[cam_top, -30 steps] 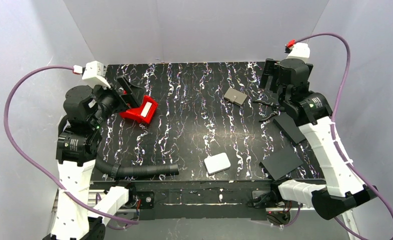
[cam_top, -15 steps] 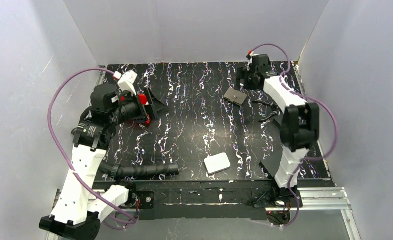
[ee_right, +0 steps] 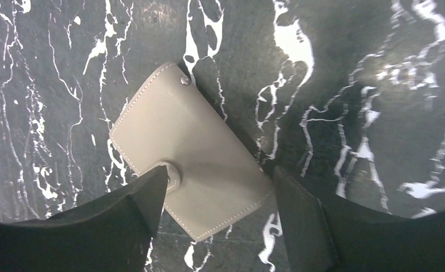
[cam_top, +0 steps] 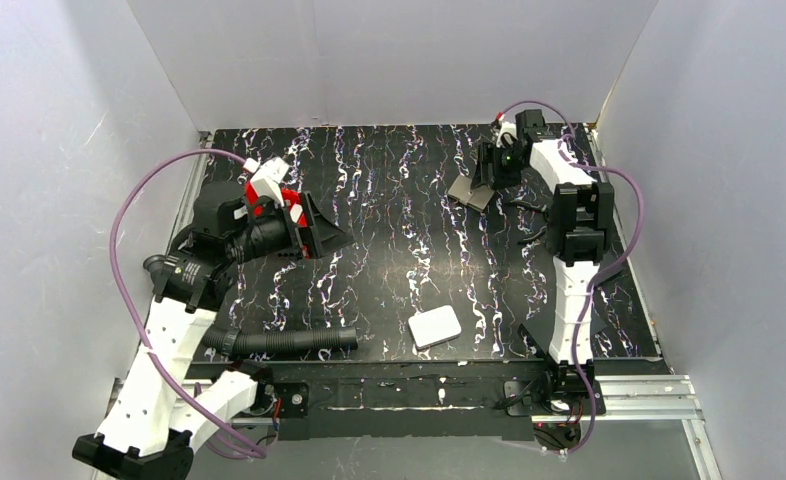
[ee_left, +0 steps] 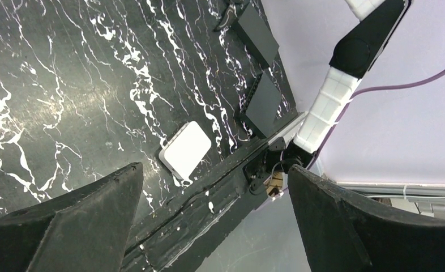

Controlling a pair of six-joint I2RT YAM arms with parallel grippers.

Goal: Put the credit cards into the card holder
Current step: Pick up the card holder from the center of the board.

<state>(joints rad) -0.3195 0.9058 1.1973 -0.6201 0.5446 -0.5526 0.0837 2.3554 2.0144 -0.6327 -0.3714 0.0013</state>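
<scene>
Card holder (cam_top: pixel 469 192) lies flat on the table (cam_top: pixel 389 260) at abt 1 o'clock in the top view, turned cornerwise. No card shows in it or sticking out of it.

R gripper (cam_top: pixel 486 176) is down over it. In the wrist view the R gripper (ee_right: pixel 217 182) has its jaws apart, one finger on each side of the holder's (ee_right: pixel 189 164) near end. Can't tell if the pads touch its edges yet. It is not lifted.

L gripper (cam_top: pixel 325 222) is at abt 9-10 o'clock, over a red tray (cam_top: pixel 287 196) that is mostly hidden under the wrist. Its jaws are wide w/ nothing between them, per the L wrist view (ee_left: pixel 212 170).

Credit cards can't be made out for sure in any view. A white card-like piece in the tray shows past the gripper.

White slab (cam_top: pixel 435 326) at 6 o'clock is not a card and sits well apart from both grippers. Black hose (cam_top: pixel 279 342) lies at abt 7 o'clock.

Progress looks like approx. zero: no card is held and none is inserted. The step in hand looks like the R arm securing the holder. Left to do are opening or steadying the holder, picking each card and sliding each one in.
</scene>
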